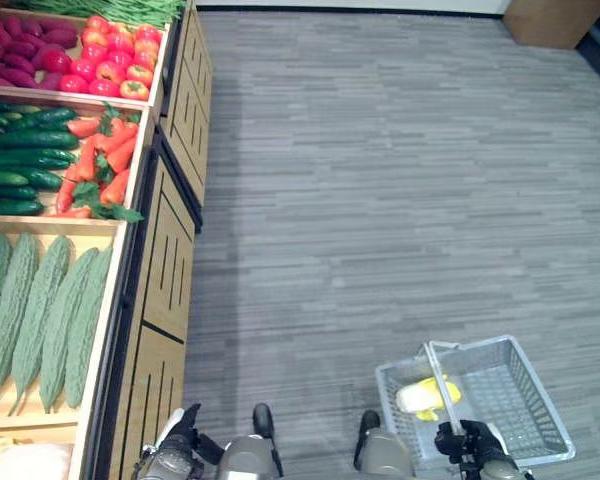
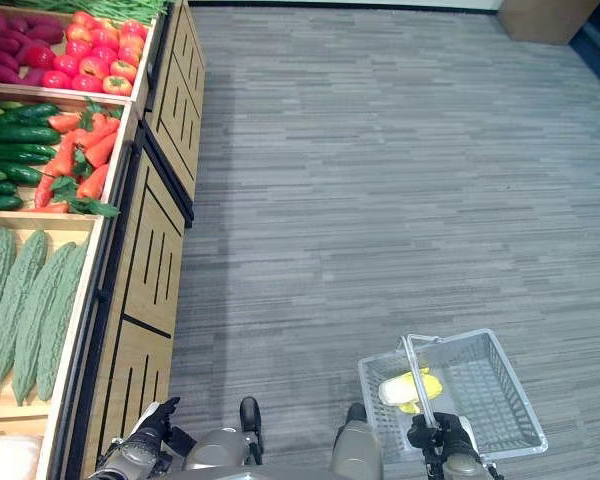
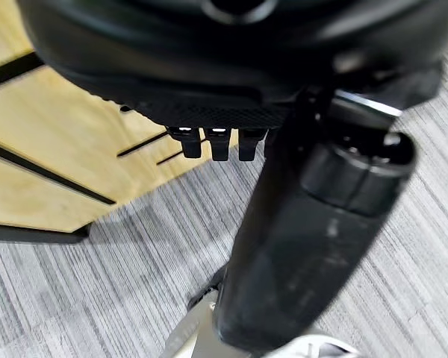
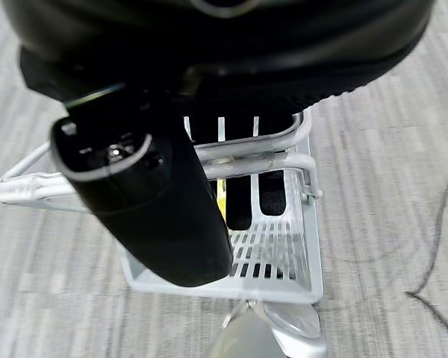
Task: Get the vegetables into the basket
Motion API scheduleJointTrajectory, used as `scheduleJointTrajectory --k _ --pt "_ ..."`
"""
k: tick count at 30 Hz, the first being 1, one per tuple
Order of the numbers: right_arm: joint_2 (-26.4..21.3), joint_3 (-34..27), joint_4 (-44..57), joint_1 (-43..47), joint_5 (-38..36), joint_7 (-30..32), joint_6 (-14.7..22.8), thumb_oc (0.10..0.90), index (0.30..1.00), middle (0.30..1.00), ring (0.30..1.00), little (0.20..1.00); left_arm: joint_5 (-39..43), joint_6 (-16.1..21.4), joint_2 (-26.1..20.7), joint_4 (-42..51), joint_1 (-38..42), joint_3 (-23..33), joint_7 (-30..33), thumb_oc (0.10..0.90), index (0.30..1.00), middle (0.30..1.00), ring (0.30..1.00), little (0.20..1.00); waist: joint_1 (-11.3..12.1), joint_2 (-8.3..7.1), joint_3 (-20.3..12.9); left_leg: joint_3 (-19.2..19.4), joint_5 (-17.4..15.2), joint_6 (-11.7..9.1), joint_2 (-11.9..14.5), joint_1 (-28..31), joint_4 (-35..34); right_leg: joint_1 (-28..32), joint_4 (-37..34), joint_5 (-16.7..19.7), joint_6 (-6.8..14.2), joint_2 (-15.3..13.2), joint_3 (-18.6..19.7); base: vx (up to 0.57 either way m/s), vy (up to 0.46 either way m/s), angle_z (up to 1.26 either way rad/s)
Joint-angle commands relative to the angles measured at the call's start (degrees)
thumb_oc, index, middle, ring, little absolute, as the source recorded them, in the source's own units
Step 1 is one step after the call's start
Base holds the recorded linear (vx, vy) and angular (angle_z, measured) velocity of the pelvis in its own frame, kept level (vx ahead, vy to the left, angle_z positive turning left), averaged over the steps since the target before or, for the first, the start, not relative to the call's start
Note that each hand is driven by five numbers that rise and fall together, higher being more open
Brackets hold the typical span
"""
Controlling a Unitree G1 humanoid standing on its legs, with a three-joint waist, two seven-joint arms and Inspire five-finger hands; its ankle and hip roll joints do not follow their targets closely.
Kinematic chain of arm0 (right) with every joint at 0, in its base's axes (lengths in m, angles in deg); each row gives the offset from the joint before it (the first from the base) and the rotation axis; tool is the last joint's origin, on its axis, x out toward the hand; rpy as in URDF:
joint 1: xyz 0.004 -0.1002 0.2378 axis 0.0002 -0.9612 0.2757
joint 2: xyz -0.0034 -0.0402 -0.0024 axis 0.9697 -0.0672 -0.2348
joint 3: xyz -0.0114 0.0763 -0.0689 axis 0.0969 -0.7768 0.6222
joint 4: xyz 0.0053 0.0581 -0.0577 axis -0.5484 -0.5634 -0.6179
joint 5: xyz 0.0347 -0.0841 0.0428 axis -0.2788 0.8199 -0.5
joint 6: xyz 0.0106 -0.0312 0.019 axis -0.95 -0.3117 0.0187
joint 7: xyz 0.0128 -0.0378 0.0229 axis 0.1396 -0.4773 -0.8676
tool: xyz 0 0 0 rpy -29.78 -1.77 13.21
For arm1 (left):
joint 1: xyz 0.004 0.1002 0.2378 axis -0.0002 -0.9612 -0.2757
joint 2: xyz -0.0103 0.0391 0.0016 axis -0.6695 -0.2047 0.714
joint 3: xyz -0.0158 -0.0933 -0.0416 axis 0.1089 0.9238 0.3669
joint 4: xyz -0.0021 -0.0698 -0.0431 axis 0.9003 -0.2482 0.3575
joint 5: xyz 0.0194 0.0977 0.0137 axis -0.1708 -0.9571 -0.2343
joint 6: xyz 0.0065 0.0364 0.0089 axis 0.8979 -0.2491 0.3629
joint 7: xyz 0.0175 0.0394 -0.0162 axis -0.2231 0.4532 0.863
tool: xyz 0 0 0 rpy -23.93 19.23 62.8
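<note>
A light grey plastic basket [image 1: 540,385] hangs low at my right side over the grey floor. My right hand [image 1: 460,440] is shut on its handle [image 1: 438,375]; in the right wrist view the fingers [image 4: 239,201] curl round the bar. A yellow and white vegetable [image 1: 428,396] lies inside. On the left, the wooden stand holds bitter gourds [image 1: 40,310], cucumbers [image 1: 20,150], carrots [image 1: 105,150], red tomatoes [image 1: 115,60] and purple vegetables [image 1: 20,45]. My left hand [image 1: 183,432] hangs open beside the stand's front, holding nothing.
The stand's slatted wooden front [image 1: 165,270] runs along the left, close to my left hand. Green beans [image 1: 120,8] lie in the far bin. Grey carpet [image 1: 380,180] stretches ahead and right. A wooden box [image 1: 550,20] stands at the far right.
</note>
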Motion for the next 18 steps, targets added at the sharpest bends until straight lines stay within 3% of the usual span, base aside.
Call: scheduleJointTrajectory --k 1,2,3,7,10,13,15,16,18 --pt "-2.2 1.0 2.8 1.0 0.6 -0.8 1.8 0.400 0.300 0.300 0.300 0.300 0.3 0.5 -0.6 0.2 0.5 1.6 0.8 0.900 1.000 1.000 1.000 1.000 0.1 2.39 2.8 -2.2 -0.3 -3.7 1.2 -1.8 2.5 7.2 -7.6 2.3 -0.7 3.5 -1.8 0.27 -0.017 0.42" --pt "-2.4 0.9 2.6 1.2 0.8 -0.7 1.8 0.400 0.300 0.300 0.300 0.300 0.3 0.6 -0.7 -0.3 0.6 1.9 0.9 0.900 1.000 1.000 1.000 1.000 -0.6 2.06 3.1 -2.6 -1.2 -4.5 0.6 -0.6 2.5 5.8 -15.4 1.7 -0.4 3.7 -2.1 0.54 -0.104 0.25" --pt "-2.4 0.7 2.8 1.2 0.9 -0.8 1.8 0.400 0.300 0.300 0.300 0.300 -0.6 0.6 -0.6 -1.2 0.7 2.2 0.8 0.900 1.000 1.000 1.000 1.000 -2.4 1.60 3.3 -3.8 -3.0 -5.6 -0.1 2.1 2.6 4.0 -24.1 4.8 1.1 3.9 -0.4 0.42 -0.125 0.10" --pt "-2.5 0.8 2.8 0.6 1.4 -1.4 1.6 0.400 0.300 0.300 0.300 0.300 -1.3 0.7 -0.2 -2.1 0.2 2.4 0.6 0.900 1.000 1.000 1.000 1.000 -4.0 1.56 2.9 -5.3 -4.8 -6.2 -0.6 5.1 2.5 3.0 -27.3 6.7 1.9 4.3 2.0 0.25 -0.086 0.41" --pt "-2.6 0.6 2.6 -0.1 1.3 -1.8 1.6 0.400 0.300 0.300 0.300 0.300 -1.5 0.6 0.6 -2.4 -0.7 2.5 0.4 0.900 1.000 1.000 1.000 1.000 -3.9 1.83 1.8 -6.4 -5.8 -7.0 -0.2 6.7 3.0 4.5 -25.7 6.5 1.4 4.9 1.0 0.30 -0.178 0.74" --pt "-3.4 0.8 2.4 0.0 0.9 -2.4 1.7 0.400 0.300 0.300 0.300 0.300 -1.1 0.6 1.5 -2.4 -1.1 1.6 0.2 0.900 1.000 1.000 1.000 1.000 -3.9 3.08 0.8 -8.4 -4.4 -8.7 2.8 7.0 4.3 5.1 -22.2 2.8 -0.9 7.4 -0.7 0.21 -0.258 0.10" --pt "-3.4 0.8 2.4 -0.1 0.9 -2.4 1.7 0.400 0.300 0.300 0.300 0.300 -1.1 0.6 1.5 -2.4 -1.1 1.6 0.2 0.900 1.000 1.000 1.000 1.000 -3.9 3.12 0.7 -8.4 -4.4 -8.8 2.8 7.0 4.3 5.1 -22.2 2.7 -1.0 7.4 -0.8 0.13 -0.159 0.26" --pt "-4.1 1.0 3.1 -0.4 1.0 -2.6 1.9 0.400 0.300 0.300 0.300 0.300 -1.3 0.5 1.9 -2.5 -1.5 1.2 0.0 0.900 1.000 1.000 1.000 1.000 -4.0 3.64 0.2 -9.6 -2.7 -9.9 4.6 6.7 6.3 5.3 -19.5 0.0 -2.3 8.8 -1.5 0.19 -0.217 0.21" --pt "-4.8 1.1 3.2 -0.4 0.7 -2.8 1.9 0.400 0.300 0.300 0.300 0.300 -1.3 0.5 2.2 -2.2 -1.3 0.7 0.0 0.900 1.000 1.000 1.000 1.000 -3.8 3.74 0.4 -10.6 -0.5 -10.7 5.2 5.3 9.6 6.1 -19.0 -1.2 -3.5 9.5 -2.0 0.18 -0.243 0.37"
